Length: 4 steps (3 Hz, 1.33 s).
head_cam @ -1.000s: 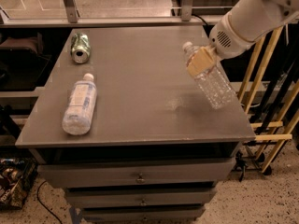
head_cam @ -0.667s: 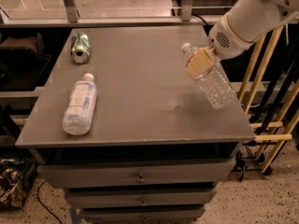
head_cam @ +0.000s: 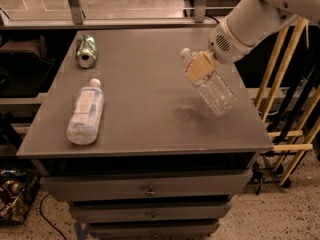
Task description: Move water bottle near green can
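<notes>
1. The gripper (head_cam: 200, 68) hangs well to the right of the can (head_cam: 86, 50) and a little nearer the camera than it. It is clamped on the bottle (head_cam: 216, 91) just below the neck, with a tan pad pressed across the upper body.
2. The bottle is held tilted. Its white cap points up and toward the can, and its base hangs down and away from it. A faint shadow beneath it suggests it is clear of the table (head_cam: 145, 84).
3. The arm (head_cam: 250, 21) comes in from the side away from the can.
4. The can lies on its side, its top end facing the camera, well apart from the bottle.
5. The big bottle (head_cam: 86, 113) lies on its side on the camera side of the can. Its cap points toward the can, and the two do not touch.
6. Step in hand, as I judge it: the carry. Grasp and lift look done, and nearly all the travel toward the can remains.
7. The next move calls for a sweep across the table toward the can, high enough to stay off the surface.
8. The bare patch to the right of the can looks the best landing spot, since the big bottle takes the near side.
9. The bottle should stop short of the can, which may roll if nudged. It should be lowered to the table before release, or it may drop and roll.
</notes>
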Motion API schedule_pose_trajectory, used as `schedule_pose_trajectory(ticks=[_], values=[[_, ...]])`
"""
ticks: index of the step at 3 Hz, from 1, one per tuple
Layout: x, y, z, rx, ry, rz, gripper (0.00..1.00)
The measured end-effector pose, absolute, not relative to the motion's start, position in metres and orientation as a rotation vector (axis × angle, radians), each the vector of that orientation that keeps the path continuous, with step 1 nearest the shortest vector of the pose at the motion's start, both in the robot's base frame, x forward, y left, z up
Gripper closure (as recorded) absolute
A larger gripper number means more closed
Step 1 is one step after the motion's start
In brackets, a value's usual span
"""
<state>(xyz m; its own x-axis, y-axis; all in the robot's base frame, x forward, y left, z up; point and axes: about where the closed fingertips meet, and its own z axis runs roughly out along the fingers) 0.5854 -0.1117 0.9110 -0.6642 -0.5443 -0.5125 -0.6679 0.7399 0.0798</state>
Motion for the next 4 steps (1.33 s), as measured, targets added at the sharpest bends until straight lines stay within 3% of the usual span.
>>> schedule_pose_trajectory(ticks=[4], values=[[0.679, 0.058, 0.923, -1.086, 2.333, 0.549, 1.00]])
